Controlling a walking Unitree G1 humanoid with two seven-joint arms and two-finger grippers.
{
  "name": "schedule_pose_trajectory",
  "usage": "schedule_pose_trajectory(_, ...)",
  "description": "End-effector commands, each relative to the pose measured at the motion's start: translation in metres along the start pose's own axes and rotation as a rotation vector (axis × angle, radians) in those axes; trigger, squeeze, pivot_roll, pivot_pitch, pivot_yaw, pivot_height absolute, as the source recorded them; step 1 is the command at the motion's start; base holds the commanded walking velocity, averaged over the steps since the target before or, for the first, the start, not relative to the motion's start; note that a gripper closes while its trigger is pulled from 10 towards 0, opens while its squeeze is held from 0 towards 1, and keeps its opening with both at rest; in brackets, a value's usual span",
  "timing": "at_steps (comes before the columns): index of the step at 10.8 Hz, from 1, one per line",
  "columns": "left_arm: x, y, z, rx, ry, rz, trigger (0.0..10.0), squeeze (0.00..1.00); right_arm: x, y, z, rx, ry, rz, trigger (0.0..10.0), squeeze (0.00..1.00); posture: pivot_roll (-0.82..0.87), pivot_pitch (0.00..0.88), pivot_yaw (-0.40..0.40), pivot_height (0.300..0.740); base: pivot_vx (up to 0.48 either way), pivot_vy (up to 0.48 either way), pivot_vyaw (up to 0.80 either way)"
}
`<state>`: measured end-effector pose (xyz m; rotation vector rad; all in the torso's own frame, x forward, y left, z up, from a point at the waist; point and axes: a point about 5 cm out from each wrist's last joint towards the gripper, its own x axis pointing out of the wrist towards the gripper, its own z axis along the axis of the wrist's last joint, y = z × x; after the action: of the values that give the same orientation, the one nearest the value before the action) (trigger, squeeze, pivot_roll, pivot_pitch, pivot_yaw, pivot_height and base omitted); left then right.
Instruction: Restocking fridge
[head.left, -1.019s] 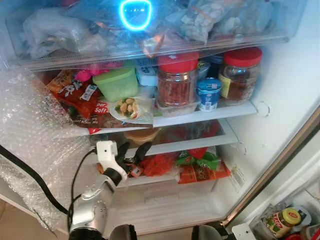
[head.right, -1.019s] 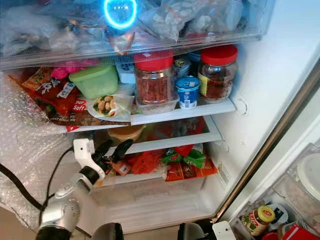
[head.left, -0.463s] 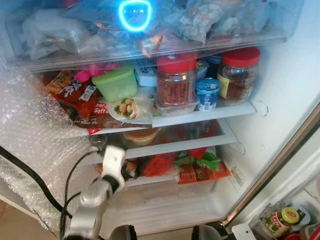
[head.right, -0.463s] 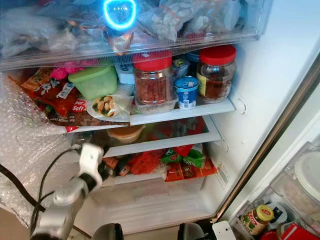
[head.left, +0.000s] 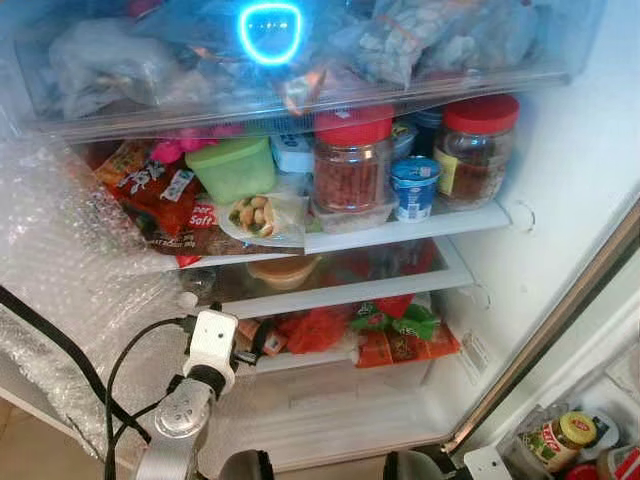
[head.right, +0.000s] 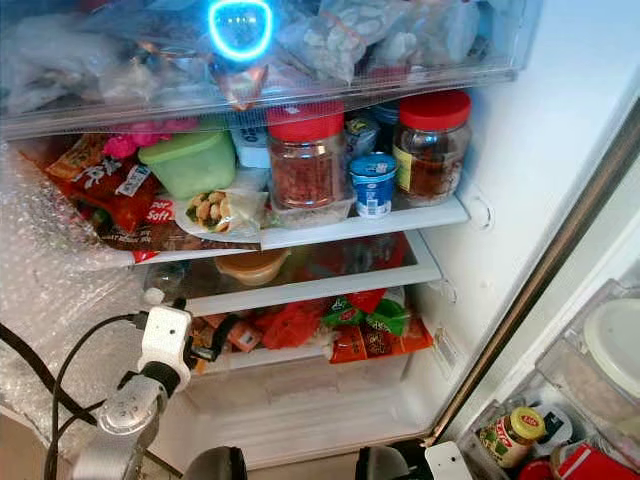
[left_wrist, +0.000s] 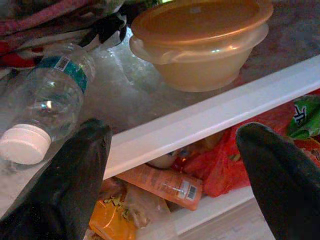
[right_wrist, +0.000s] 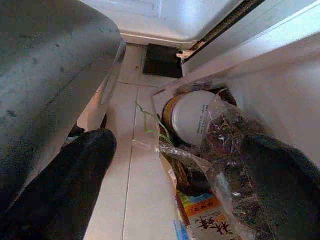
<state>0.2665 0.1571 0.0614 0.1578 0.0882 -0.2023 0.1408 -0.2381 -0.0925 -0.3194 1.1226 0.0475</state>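
Note:
My left gripper (head.left: 254, 341) is open and holds nothing, level with the white front edge of the fridge's middle shelf (head.left: 340, 290). In the left wrist view its fingers (left_wrist: 65, 190) frame that shelf edge. A clear water bottle (left_wrist: 50, 105) with a white cap lies on its side on the shelf, next to an orange lidded bowl (left_wrist: 200, 45). Below the shelf is another shelf with red and green snack packets (head.left: 400, 330). My right gripper (right_wrist: 180, 145) hangs open low by the tiled floor, over a door bin holding a white-lidded jar (right_wrist: 190, 117) and a plastic bag.
The shelf above holds two red-lidded jars (head.left: 352, 160), a green tub (head.left: 235, 168), a blue yoghurt cup (head.left: 415, 185) and snack bags. Bubble wrap (head.left: 70, 270) covers the left side. A black cable (head.left: 60, 350) trails from my left arm. Door bins with a jar (head.left: 560, 440) stand at right.
The left gripper sank slightly lower and to the left. Its fingers stayed open.

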Motion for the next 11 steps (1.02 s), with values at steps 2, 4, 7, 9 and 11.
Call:
schedule_pose_trajectory(2, 0.0022, 0.0020, 0.0059, -0.002, -0.035, 0.007, 10.0, 0.00, 0.0009, 0.0093, 0.0041, 0.000, -0.019, 0.032, 10.0, 0.00, -0.07, 0.000, 0.067, 0.622, 0.000, 0.000, 0.00)
schedule_pose_trajectory(4, 0.0027, 0.0029, 0.0061, -0.014, -0.036, 0.022, 10.0, 0.00, 0.0010, 0.0090, 0.0048, 0.000, -0.020, 0.033, 10.0, 0.00, -0.07, 0.000, 0.062, 0.622, -0.278, 0.000, 0.00)
schedule_pose_trajectory(7, 0.0010, 0.0054, 0.0035, -0.013, -0.026, 0.036, 10.0, 0.00, 0.0011, 0.0082, 0.0056, -0.002, -0.022, 0.033, 10.0, 0.00, -0.07, 0.000, 0.059, 0.622, -0.298, 0.000, 0.00)
schedule_pose_trajectory(9, -0.0010, 0.0070, 0.0017, -0.014, -0.020, 0.049, 10.0, 0.00, 0.0011, 0.0075, 0.0059, -0.003, -0.021, 0.033, 10.0, 0.00, -0.06, 0.000, 0.054, 0.622, -0.324, 0.000, 0.00)
schedule_pose_trajectory(11, -0.0022, 0.0084, 0.0004, -0.016, -0.014, 0.060, 10.0, 0.00, 0.0011, 0.0069, 0.0065, -0.006, -0.022, 0.034, 10.0, 0.00, -0.06, 0.000, 0.050, 0.622, -0.324, 0.000, 0.00)
